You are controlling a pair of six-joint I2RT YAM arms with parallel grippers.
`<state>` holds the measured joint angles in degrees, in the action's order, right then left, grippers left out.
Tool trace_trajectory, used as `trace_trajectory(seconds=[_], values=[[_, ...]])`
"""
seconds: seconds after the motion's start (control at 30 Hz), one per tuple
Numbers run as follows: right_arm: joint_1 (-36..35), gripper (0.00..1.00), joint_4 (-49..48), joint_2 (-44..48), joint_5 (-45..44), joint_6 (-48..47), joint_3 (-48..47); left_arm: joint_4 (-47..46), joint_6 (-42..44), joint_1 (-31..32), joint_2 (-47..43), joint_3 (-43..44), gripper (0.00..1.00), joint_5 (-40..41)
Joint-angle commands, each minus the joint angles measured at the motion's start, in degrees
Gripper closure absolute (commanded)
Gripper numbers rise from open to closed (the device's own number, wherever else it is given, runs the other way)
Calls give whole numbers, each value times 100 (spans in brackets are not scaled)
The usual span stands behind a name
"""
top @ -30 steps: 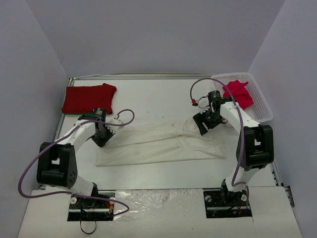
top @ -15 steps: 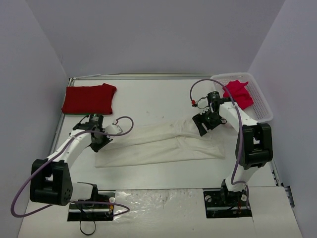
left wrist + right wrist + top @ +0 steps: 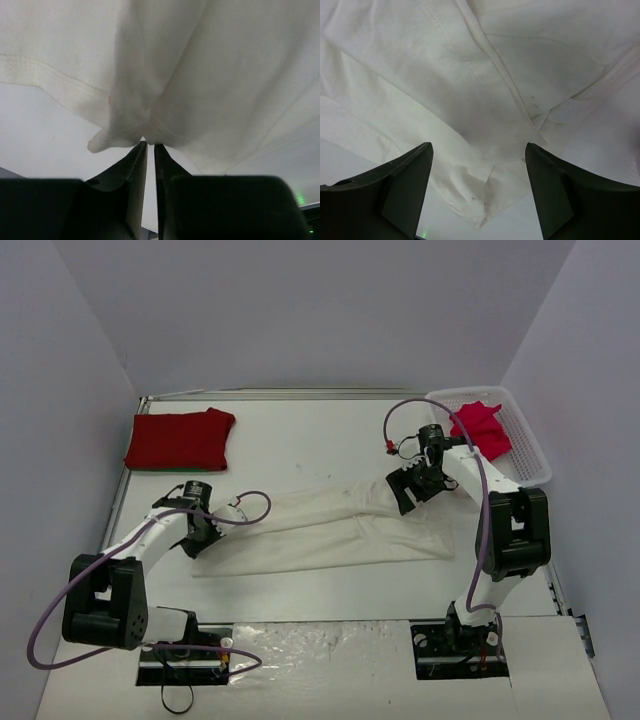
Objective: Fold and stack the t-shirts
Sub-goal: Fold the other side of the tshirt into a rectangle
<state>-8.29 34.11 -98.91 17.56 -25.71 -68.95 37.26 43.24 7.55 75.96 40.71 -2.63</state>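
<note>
On white table [image 3: 320,440], cream t-shirt [image 3: 320,532], grey walls [image 3: 300,310]

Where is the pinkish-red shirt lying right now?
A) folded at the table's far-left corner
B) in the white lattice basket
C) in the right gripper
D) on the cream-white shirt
B: the pinkish-red t-shirt lies crumpled inside the white basket, at the far right.

- The top external camera sits high on the near side of the large cream-white cloth t-shirt [image 3: 330,530], looking down and forward from afar, taking in all of it.
- The left wrist camera faces that shirt's left end, very close, cloth filling its view.
- The right wrist camera looks down on the shirt's far right part, close.
- All three views share this shirt.
</note>
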Motion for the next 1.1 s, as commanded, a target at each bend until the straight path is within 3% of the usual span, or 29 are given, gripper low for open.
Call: trace_trajectory(seconds=[0.0, 0.2, 0.47, 0.63, 0.8, 0.9, 1.0, 1.03, 1.07], values=[[-23, 29, 149, 65, 143, 84, -426, 19, -262, -96, -170, 358, 89, -35], [-5, 29, 87, -575, -226, 225, -1313, 457, -1150, -614, 76, 1323, 80, -1230], [73, 31, 87, -1726, -587, 172, -2333, 739, -1389, -729, 428, 1783, 79, -1283], [91, 32, 87, -2026, -692, 119, -2509, 669, -1424, -729, 463, 1677, 79, -1178], [126, 39, 96, -2018, -614, 67, -2475, 652, -1538, -729, 647, 1695, 79, -1301], [126, 55, 96, -1887, -579, -12, -2404, 599, -1573, -729, 726, 1703, 79, -1380], [135, 77, 96, -1851, -622, -30, -2404, 572, -1617, -729, 788, 1721, 79, -1415], [144, 91, 87, -1842, -622, -30, -2404, 564, -1635, -729, 797, 1739, 79, -1433], [144, 98, 96, -1842, -631, -39, -2395, 564, -1644, -729, 806, 1739, 79, -1450]])
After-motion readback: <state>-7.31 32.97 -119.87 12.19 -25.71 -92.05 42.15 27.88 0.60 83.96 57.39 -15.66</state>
